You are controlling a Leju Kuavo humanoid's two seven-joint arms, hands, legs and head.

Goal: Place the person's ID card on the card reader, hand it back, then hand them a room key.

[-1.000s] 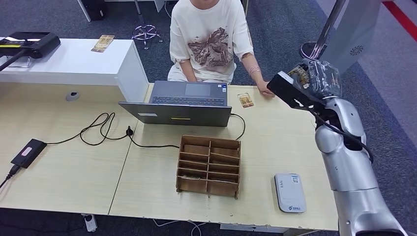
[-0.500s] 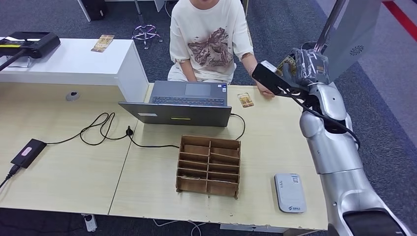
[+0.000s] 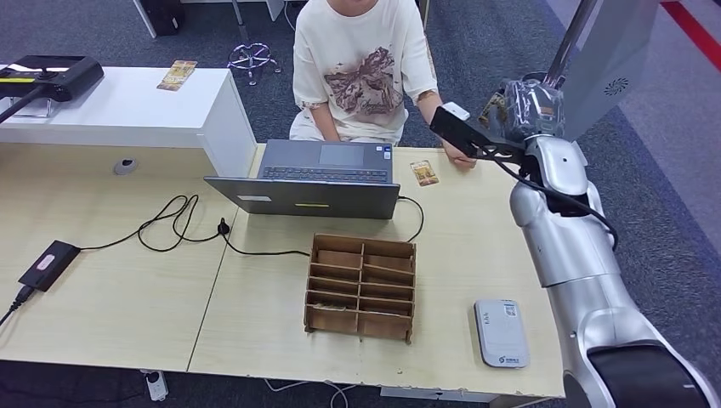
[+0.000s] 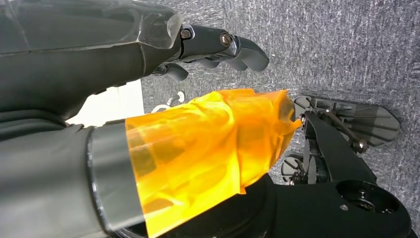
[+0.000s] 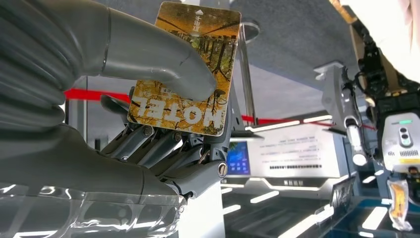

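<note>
My right hand (image 3: pixel 520 109) is raised over the table's far right edge, close to the person (image 3: pixel 361 64) seated behind the laptop. In the right wrist view the thumb (image 5: pixel 158 57) presses a yellow card printed "HOTEL" (image 5: pixel 190 69) against the fingers (image 5: pixel 163 148). A second small card (image 3: pixel 424 173) lies flat on the table beside the person's hand (image 3: pixel 459 155). The white card reader (image 3: pixel 501 332) sits near the front right edge. My left hand (image 4: pixel 198 44) hangs over grey carpet with nothing in it, its fingers loosely apart.
A wooden compartment box (image 3: pixel 362 286) stands mid-table in front of the grey laptop (image 3: pixel 319 178). Black cables (image 3: pixel 178 221) and a power brick (image 3: pixel 49 263) lie to the left. Another card (image 3: pixel 178 74) rests on the white counter (image 3: pixel 127 106).
My right arm has swung left and toward the person, carrying the hotel card. The card on the table, the reader and the person's hand have stayed put.
</note>
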